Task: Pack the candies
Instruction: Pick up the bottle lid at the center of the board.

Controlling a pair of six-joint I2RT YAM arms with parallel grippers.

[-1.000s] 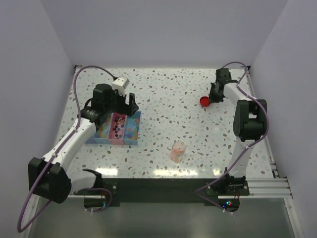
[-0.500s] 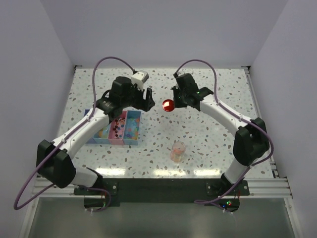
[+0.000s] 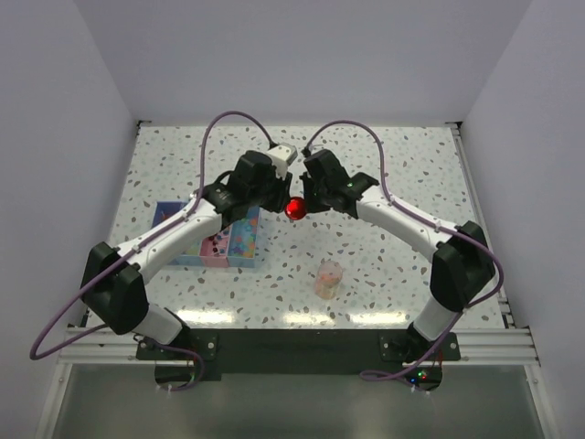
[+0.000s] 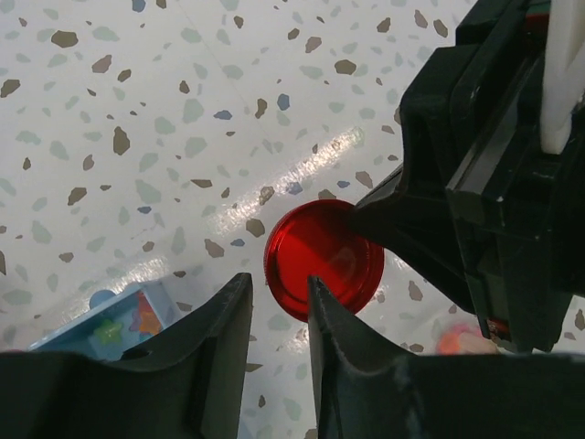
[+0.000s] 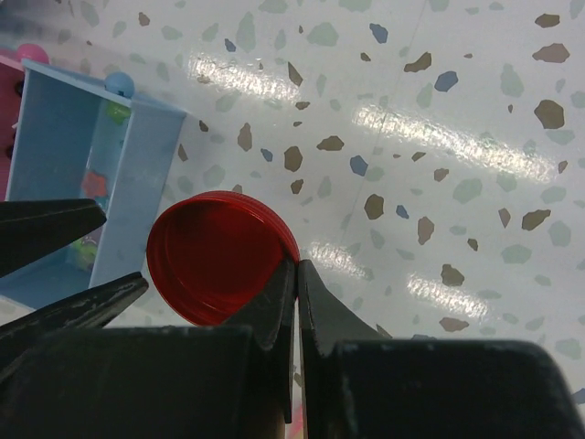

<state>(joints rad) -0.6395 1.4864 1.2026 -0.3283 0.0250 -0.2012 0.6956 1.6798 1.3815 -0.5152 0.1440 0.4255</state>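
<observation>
My right claw (image 5: pixel 295 270), pinched shut on the lid (image 4: pixel 324 261), has brought it across the bench (image 3: pixel 430 165), and my left claw (image 4: pixel 279 288) (half-closed, gripping nothing yet) has left the tray (image 5: pixel 137 155) to meet it: a handover, I judge.

No readable text, label or number anywhere.

bright even overhead light — white glare streaks on the glossy table (image 5: pixel 457 137), near jaws soft
</observation>
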